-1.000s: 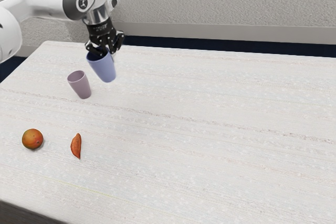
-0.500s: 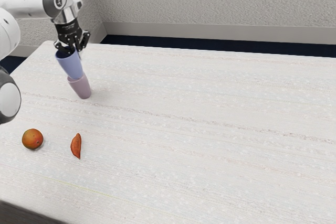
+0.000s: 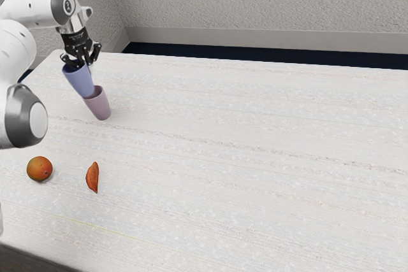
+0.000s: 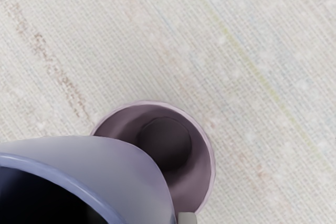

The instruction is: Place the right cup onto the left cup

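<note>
Blue cup = task obj, prob. the "right" one. It's aloft, mouth up, hanging below claw; claw is clamped on it near the rim, good grip afaict. Long axis runs down from claw to cup base, approx. parallel w/ the other cup's axis, maybe a slight tilt.

Key relation: mauve cup (target) is below blue cup and a bit toward ext. view's right. Blue base overlaps the mauve rim in ext. view; contact vs. small gap, can't tell. Wrist view: mauve mouth partly covered by blue cup's side, rest of the opening + inner bottom visible, so prob. off-center. Not nested yet. Next: small shift toward mauve center, then straight down, then let go. Risk: base catches the rim, tips mauve cup. Only one arm, so no arm choice.

Brands/labels: none legible on either cup. Arm has a small round badge on the joint, dark mark, unreadable.

Further out: mauve cup stands on tabletop; round orange fruit and reddish pointed item, poss. sweet potato, both well apart from cups, n/a to task.
</note>
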